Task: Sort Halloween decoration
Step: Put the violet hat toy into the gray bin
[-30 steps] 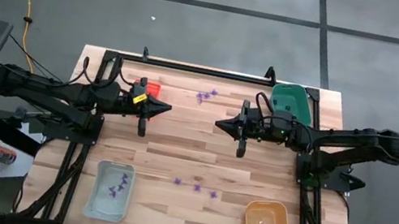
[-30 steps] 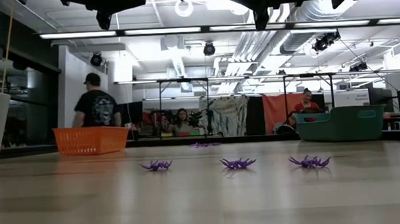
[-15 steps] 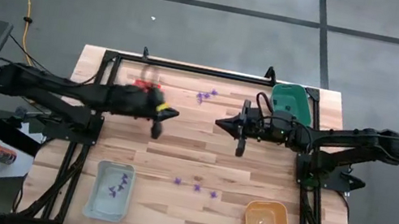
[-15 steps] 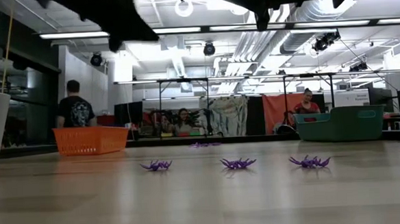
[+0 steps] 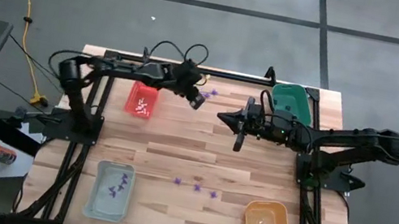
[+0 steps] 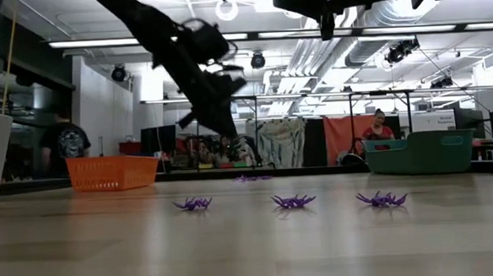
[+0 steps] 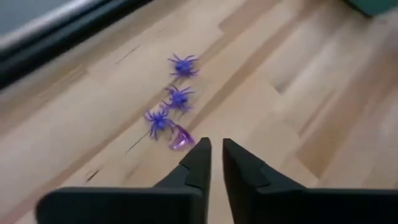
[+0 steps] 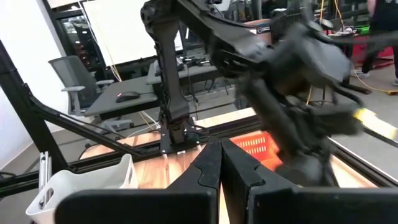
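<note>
Left gripper [image 7: 214, 154], jaws slightly parted and empty, above purple spiders [image 7: 169, 99]. Right gripper [image 5: 238, 133] clenched, empty, at table centre

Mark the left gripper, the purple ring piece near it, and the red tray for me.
left gripper [image 7: 214, 155]: left wrist view, gap between the fingertips.
small purple ring-shaped piece [image 7: 181, 138]: left wrist view, its curved band.
red rectangular plastic tray [image 5: 142, 100]: high view, its floor.

purple spiders [image 5: 197, 186] | three mid-table | more [image 7: 177, 96] near far rail
</note>
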Controlling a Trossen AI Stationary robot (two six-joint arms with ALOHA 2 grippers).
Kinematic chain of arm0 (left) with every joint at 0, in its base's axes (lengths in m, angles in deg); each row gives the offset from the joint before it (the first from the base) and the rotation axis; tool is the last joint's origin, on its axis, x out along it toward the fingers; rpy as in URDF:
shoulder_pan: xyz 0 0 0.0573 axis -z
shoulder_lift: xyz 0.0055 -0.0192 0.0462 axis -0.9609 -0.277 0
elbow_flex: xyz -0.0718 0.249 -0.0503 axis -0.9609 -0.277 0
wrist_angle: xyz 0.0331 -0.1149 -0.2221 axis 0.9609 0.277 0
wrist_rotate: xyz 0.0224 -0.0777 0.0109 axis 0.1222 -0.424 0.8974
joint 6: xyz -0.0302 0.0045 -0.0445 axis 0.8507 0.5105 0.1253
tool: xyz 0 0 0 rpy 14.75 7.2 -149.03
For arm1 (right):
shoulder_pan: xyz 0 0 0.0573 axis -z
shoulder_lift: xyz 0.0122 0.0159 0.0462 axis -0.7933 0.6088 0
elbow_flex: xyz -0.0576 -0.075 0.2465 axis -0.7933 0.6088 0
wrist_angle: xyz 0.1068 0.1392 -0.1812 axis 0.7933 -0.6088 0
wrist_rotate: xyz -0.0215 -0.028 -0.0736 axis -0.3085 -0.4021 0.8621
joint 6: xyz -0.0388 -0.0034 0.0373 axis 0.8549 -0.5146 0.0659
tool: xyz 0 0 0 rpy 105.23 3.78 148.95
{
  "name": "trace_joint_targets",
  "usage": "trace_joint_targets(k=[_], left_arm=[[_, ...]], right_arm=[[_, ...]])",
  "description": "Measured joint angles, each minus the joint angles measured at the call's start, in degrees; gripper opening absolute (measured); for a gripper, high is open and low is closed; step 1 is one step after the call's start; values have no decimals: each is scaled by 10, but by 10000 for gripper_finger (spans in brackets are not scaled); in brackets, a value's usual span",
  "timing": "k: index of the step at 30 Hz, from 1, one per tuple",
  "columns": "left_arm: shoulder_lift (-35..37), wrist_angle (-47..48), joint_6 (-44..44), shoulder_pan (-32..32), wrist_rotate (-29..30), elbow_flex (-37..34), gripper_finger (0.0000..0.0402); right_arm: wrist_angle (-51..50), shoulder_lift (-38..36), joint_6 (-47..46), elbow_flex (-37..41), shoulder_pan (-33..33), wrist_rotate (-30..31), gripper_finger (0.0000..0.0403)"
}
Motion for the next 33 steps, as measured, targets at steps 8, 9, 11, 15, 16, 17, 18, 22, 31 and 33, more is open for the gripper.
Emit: trace_joint_targets(k=[8,9,11,15,16,17,18,22,31,33], left_arm=[[-78,-2,61,-19,-12,42,113],[-83,-2,62,-19,-11,43,122],[-95,0,62,-19,-3,48,138],[-108,-8,75,-17,14,49,158],[-109,-5,76,-17,16,48,160],[-110,-2,76,-17,18,48,161],[-112,-8,76,-16,24,48,161],[-119,-23,76,-12,28,48,161],[-137,-25,71,5,44,47,161],[-141,-24,74,8,55,48,161]], right_arm=[[12,0,0,0,0,0,0],[16,0,0,0,0,1,0],[24,0,0,0,0,4,0],[25,0,-6,0,0,25,0],[25,0,-13,0,0,28,0],[25,0,-16,0,0,30,0],[25,0,-17,0,0,32,0],[25,0,-25,0,0,35,0],[25,0,-25,0,0,35,0],[25,0,-25,0,0,35,0]])
